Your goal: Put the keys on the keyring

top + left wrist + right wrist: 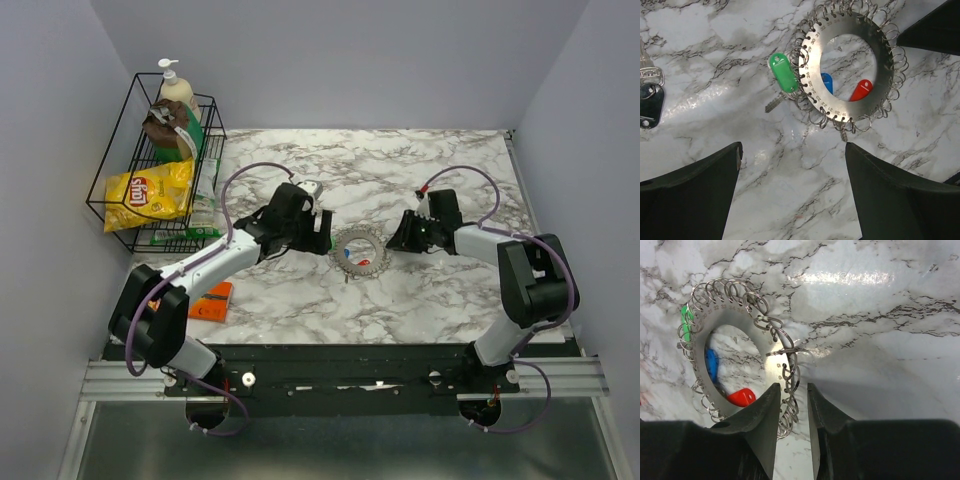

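The keyring (360, 255) is a flat silvery disc ring fringed with many small wire loops, lying flat on the marble table. In the left wrist view the keyring (837, 104) has a green-headed key (783, 73) at its left rim, and a blue-headed key (827, 82) and a red-headed key (861, 91) showing through its hole. My left gripper (792, 150) is wide open and empty, just left of the ring (322, 235). My right gripper (793, 387) has its jaws narrowly apart over the loops on the ring's right edge (725, 317). It holds nothing that I can see.
A silver key with a black fob (650, 95) lies left of the ring. A black wire basket (112, 185) with a chips bag and a soap bottle stands at the back left. An orange object (212, 300) lies near the front left edge.
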Motion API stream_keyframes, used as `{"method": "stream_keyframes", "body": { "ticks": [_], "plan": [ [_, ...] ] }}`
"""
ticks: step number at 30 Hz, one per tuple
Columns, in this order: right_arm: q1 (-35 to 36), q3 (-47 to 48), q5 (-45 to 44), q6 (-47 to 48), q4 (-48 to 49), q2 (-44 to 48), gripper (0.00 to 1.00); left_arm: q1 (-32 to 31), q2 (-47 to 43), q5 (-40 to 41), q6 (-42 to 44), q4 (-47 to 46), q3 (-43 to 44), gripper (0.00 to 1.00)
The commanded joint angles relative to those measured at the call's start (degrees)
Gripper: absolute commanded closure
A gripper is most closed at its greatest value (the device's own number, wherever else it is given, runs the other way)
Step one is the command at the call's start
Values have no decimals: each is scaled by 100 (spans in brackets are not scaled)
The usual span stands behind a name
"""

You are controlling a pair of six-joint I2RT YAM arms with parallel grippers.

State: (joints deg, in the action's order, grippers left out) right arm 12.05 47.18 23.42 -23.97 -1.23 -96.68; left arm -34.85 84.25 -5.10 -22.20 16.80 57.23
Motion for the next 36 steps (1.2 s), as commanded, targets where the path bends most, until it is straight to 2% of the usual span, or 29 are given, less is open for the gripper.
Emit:
{"method": "stream_keyframes", "body": {
  "ticks": [1,11,18,27,29,36],
  "plan": [
    [43,142,5,67,-149,299,63,22,346,-245,93,-264,454,9],
    [43,591,101,208,-404,378,62,31,1436,-447,137,-396,1360,16],
    [43,784,251,261,-465,291,62,22,2209,-536,102,-528,1958,39],
    [43,863,295,296,-553,317,62,22,3114,-658,216,-423,2766,47],
    [43,855,269,314,-579,352,62,22,3238,-659,224,-370,2933,52],
    [43,846,216,358,-650,422,62,31,3607,-615,374,-326,3136,54]
  ]
}}
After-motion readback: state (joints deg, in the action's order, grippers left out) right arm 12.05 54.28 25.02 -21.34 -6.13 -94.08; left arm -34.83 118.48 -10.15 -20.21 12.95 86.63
